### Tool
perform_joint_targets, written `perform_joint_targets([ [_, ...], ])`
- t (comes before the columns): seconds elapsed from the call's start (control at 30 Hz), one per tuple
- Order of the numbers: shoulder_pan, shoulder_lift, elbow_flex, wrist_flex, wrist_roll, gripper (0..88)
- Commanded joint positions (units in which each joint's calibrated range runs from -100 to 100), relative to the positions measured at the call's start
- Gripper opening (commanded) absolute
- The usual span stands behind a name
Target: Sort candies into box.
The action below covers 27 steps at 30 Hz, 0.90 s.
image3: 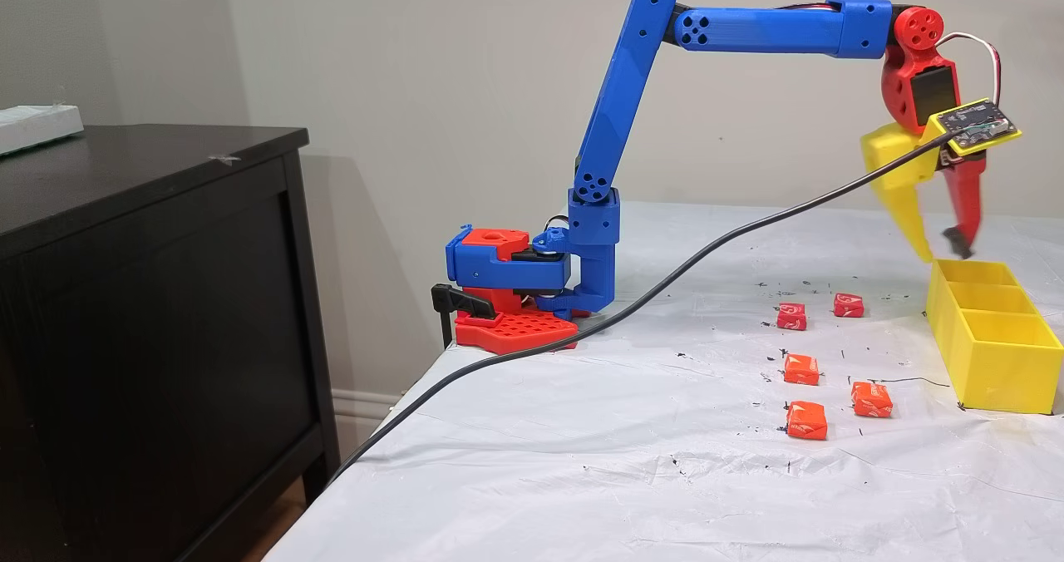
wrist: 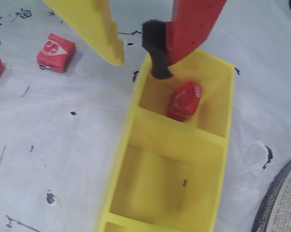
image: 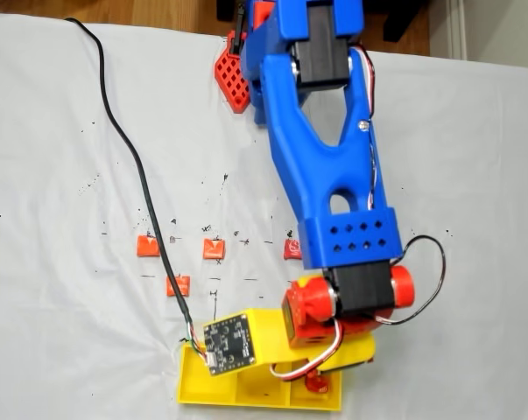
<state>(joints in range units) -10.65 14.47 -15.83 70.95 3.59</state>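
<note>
While one candy (wrist: 184,100) already lies loose in the end compartment of the box (wrist: 135,125), the step in hand looks like the close of a drop-off: the first candy is delivered and nothing is being carried.

Nearest in the wrist view, the middle compartment is bare yellow, and beyond it the red candy rests tilted against the compartment floor, touching neither finger. Just above it hangs the pincer (wrist: 138,60), open only a little, gripping nothing; its red finger, tipped with a dark pad (wrist: 155,48), sits over the box's far end, and the yellow finger (wrist: 94,26) hangs outside the wall over the table (wrist: 48,145). Farther off on the white cover lies another candy (wrist: 55,52), well apart from the box.

From the side fixed view the pincer (image3: 943,250) hovers just above the box (image3: 993,354), with five candies left on the table: the closest (image3: 806,420), then one beside it toward the box (image3: 871,399), then one behind (image3: 801,369), and two farthest back (image3: 791,317) (image3: 848,305).

My judgement is that the next move calls for lifting clear of the box wall, swinging back to a loose candy, and lowering with the fingers straddling it before closing.
</note>
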Motion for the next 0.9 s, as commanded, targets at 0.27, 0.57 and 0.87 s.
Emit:
perform_joint_targets([
  [0.27,-3.12,-12.52,6.31,8.5,3.17,0.2],
  [0.57,-4.38,-11.33,9.59,9.07,2.3,0.7],
  [0.87,-5.47,-12.6,17.51,4.73,2.44,24.1],
])
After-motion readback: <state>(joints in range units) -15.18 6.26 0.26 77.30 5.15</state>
